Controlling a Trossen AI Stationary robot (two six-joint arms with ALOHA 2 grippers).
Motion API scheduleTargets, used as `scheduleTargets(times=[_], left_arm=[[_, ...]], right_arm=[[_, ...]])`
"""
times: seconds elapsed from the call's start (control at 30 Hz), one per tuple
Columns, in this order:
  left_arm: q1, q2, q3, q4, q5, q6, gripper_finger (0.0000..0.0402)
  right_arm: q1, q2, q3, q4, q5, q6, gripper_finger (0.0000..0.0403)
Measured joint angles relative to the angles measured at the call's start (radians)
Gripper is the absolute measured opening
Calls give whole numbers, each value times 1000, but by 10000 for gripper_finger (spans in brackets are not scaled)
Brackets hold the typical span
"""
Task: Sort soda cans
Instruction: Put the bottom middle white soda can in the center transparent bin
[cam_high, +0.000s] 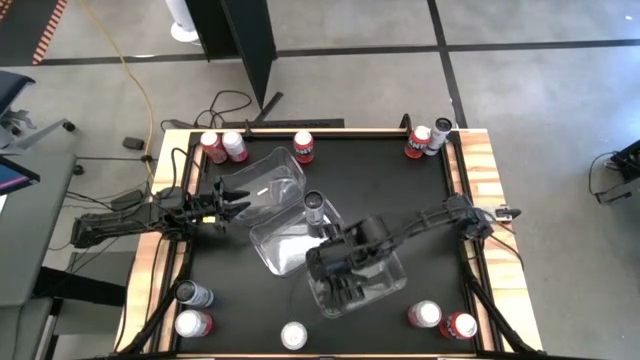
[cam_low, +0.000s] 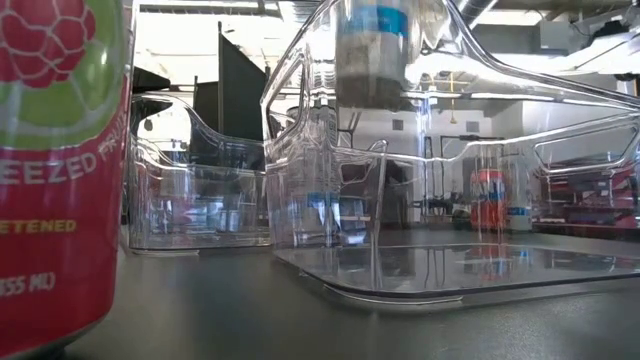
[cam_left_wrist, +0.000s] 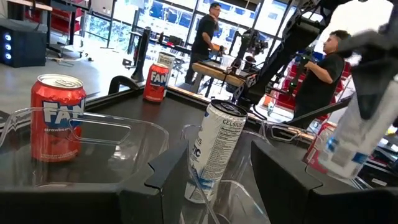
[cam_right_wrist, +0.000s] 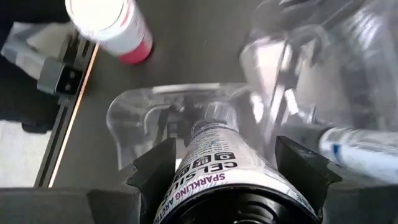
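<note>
A white-and-grey cylindrical soda can sits clamped between the right gripper's two dark fingers, held over the clear rectangular plastic tub at about five o'clock from the table's centre, its long axis running straight out from the wrist toward the tub's floor. A second white can stands at centre in the middle tub. The left gripper, fingers part-spread and empty, waits at nine o'clock by a third tub; the right arm is plainly nearer.
</note>
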Motion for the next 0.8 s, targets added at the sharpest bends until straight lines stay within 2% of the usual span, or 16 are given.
scheduleTargets(times=[0.3,0.5,0.8], left_arm=[[0,0,0,0,-1,15,169],[0,0,0,0,-1,14,169],[0,0,0,0,-2,10,169]], right_arm=[[-69,-98,0,27,43,-68,250],[-149,-99,-1,40,50,-142,250],[-250,-98,-51,58,2,-181,250]])
